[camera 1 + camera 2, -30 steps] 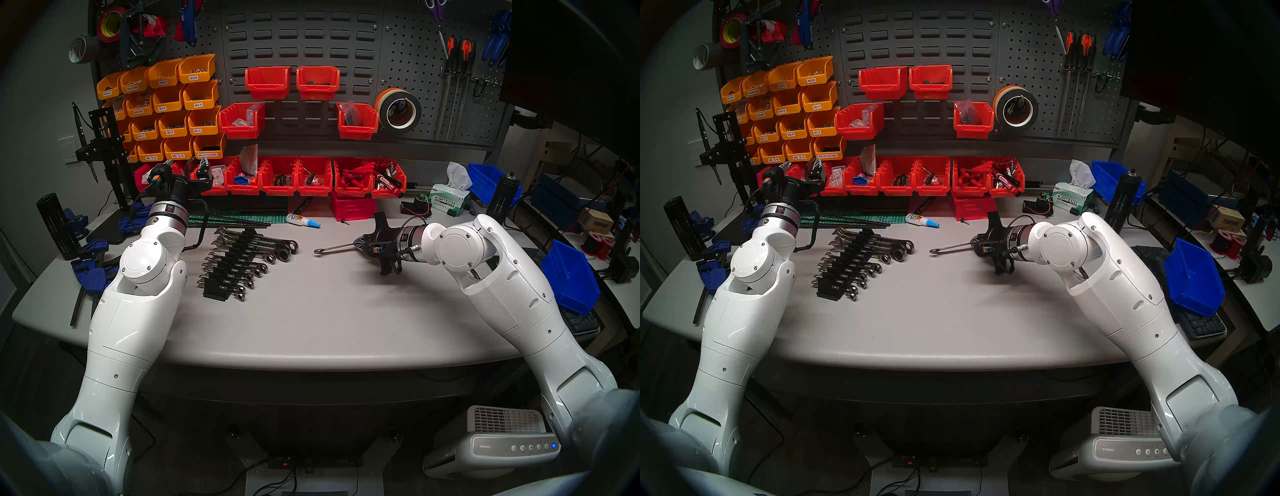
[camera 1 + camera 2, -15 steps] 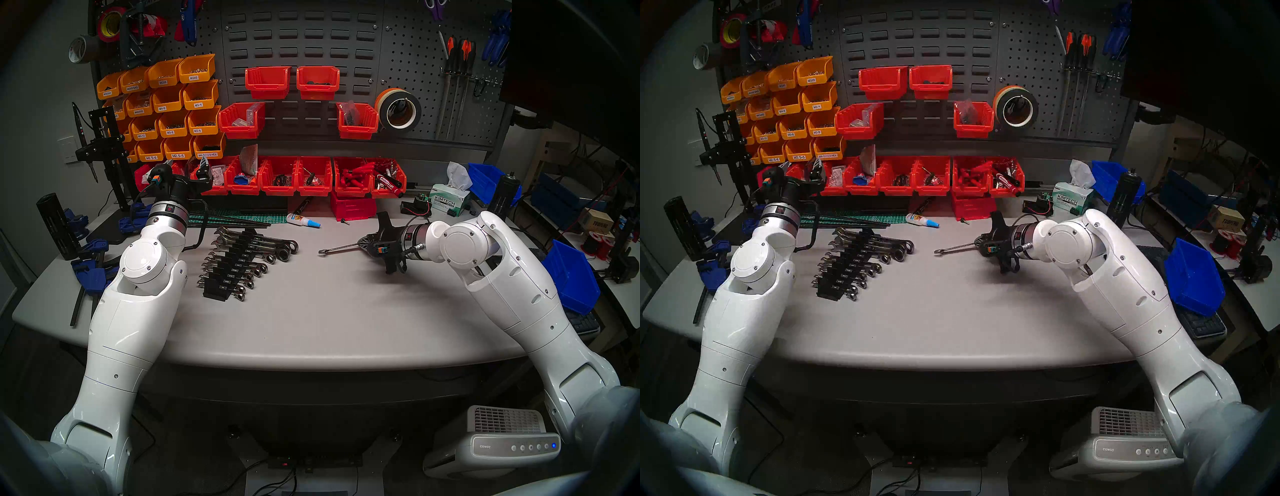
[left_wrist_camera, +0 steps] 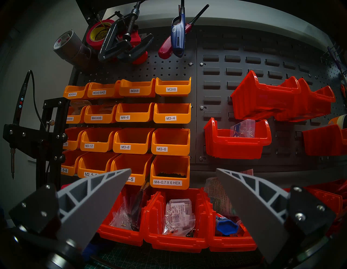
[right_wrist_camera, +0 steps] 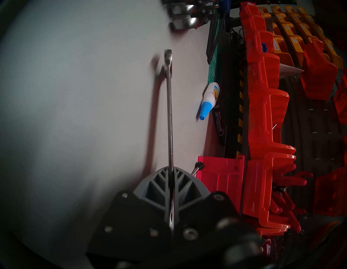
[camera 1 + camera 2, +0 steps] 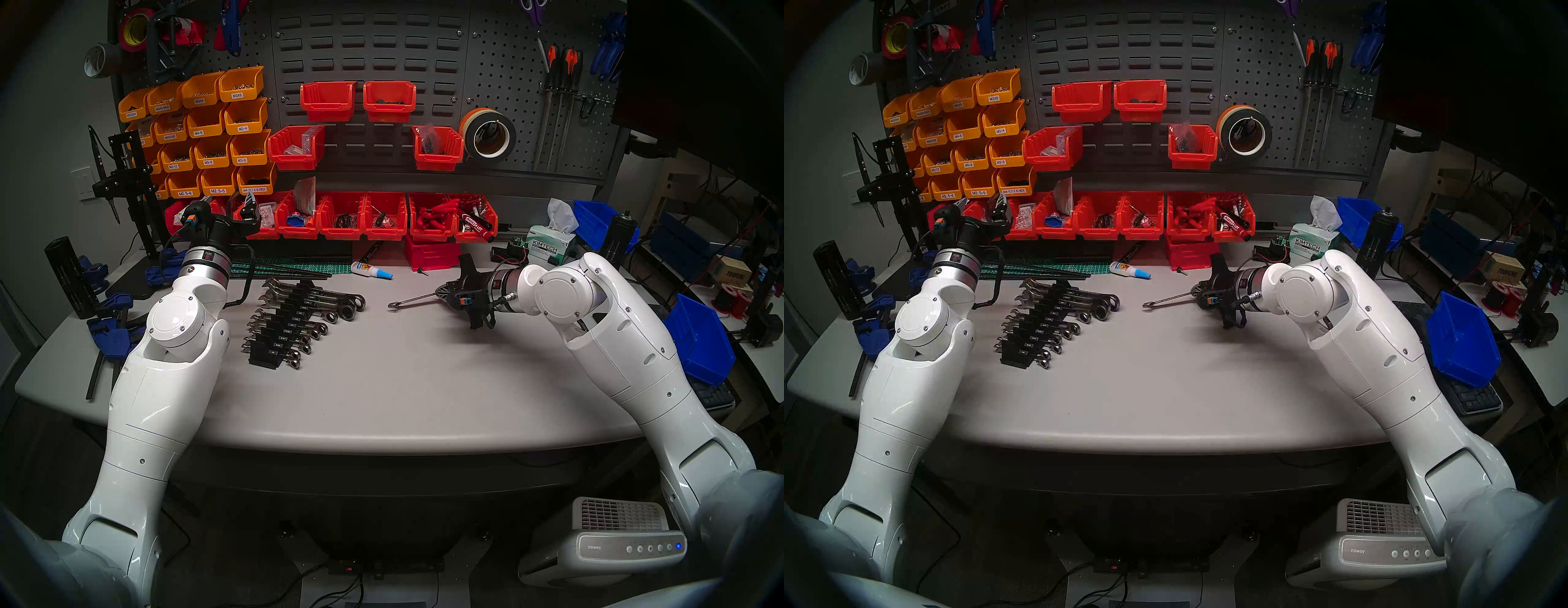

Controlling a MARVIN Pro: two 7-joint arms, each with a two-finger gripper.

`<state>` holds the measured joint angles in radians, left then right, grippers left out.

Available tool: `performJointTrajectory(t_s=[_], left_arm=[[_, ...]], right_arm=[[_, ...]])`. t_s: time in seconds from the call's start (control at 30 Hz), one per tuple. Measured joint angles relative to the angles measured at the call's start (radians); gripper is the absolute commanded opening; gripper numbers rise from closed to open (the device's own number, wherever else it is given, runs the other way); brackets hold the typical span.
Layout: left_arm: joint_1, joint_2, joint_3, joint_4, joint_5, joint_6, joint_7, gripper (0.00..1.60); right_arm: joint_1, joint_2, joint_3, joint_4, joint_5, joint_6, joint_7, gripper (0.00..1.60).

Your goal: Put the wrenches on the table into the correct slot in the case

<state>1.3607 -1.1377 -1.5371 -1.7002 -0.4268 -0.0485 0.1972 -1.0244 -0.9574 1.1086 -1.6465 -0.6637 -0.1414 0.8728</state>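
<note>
Right gripper (image 4: 171,171) has crept slightly back since the earlier frame, clamped on the wrench (image 5: 413,300), which I see held clear of the table (image 5: 382,395), right of the case (image 5: 282,327). Left gripper (image 3: 173,170) parked, fingers spread, empty.

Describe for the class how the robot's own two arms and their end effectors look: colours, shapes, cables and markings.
Both arms are glossy white, rounded shells with round joint caps and small dark screws. Each wrist carries a silver ring with a small red mark, then a black mount with an orange and blue plug and a thin black cable. The left end effector and right end effector have grey, ribbed, tapering fingers bolted to black plates.
</note>
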Motion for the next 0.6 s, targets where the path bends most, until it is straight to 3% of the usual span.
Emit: performJointTrajectory(t_s=[0.6], left_arm=[[0.0, 0.0, 0.0, 0.0, 0.0, 0.0, 0.0, 1.6]], right_arm=[[0.023, -0.024, 0.006, 0.01, -0.017, -0.024, -0.001, 0.0]])
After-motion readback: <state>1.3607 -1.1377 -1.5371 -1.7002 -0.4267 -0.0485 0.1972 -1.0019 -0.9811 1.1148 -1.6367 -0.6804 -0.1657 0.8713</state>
